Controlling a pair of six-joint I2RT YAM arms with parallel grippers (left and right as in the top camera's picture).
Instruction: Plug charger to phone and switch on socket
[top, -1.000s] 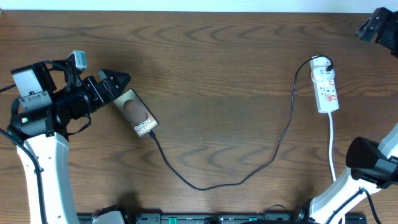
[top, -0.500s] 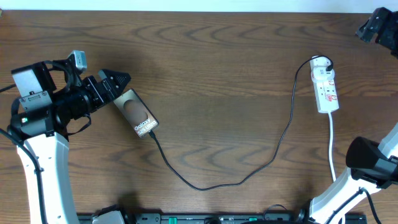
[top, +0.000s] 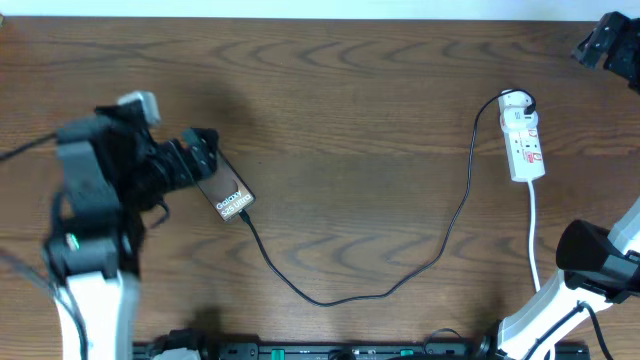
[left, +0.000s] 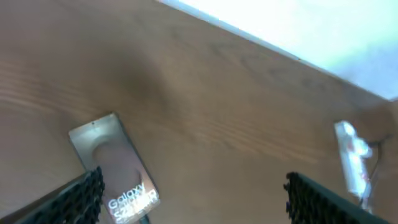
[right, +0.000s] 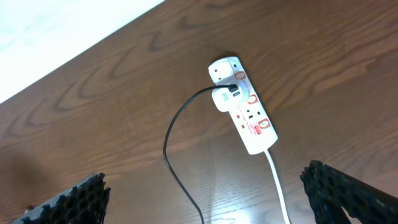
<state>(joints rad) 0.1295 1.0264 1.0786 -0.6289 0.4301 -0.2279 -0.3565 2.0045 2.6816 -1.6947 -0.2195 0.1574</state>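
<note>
Brown wood table (top: 340, 60) is carrying everything. Left gripper (left: 193, 182) is hovering over the phone's upper end with its fingers spread wide, holding nothing. Right gripper (right: 205, 182) is hanging high above the socket, equally wide. Charger (top: 330, 298) is looping limply from socket (top: 525, 140) to phone (top: 228, 193), its tip meeting the phone's lower edge; whether it is seated I cannot tell. Being thin and floppy, it is asking for a pinch just behind the stiff tip. The phone is looking light, slick and likely to slide.

Left gripper (left: 193, 183) is ridged black; left arm (top: 90, 200) black and white.
</note>
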